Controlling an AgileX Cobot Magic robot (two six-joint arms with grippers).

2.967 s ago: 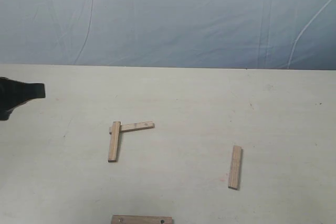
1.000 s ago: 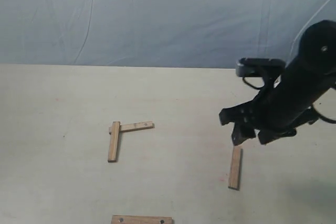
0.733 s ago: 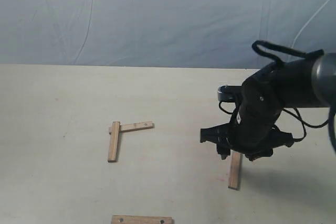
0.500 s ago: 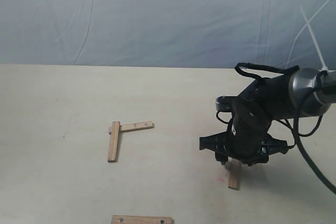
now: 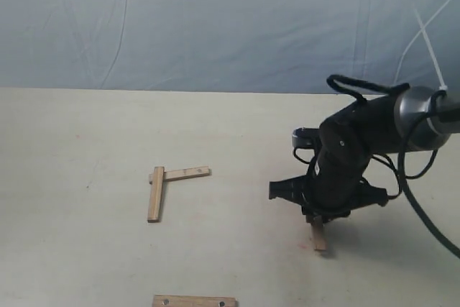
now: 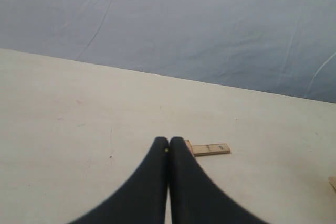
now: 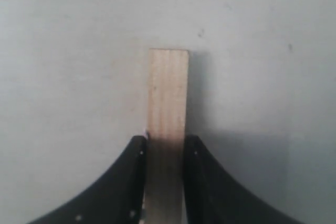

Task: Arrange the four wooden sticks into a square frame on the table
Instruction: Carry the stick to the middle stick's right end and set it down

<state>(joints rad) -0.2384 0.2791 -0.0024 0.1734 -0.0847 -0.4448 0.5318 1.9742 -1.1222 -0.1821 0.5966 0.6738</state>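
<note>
Right gripper (image 7: 165,141) pinched on the lone right-hand stick (image 7: 168,93), fingers snug on both long edges; lifted off the table (image 5: 86,249) or not, hard to tell. Left gripper (image 6: 168,145) closed, empty. Best lift level, carry left to the L-pair (image 5: 157,175), set down parallel to its near-far stick.

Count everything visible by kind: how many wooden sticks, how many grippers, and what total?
Wooden sticks: 4
Grippers (left gripper, right gripper): 2
Total: 6
</note>
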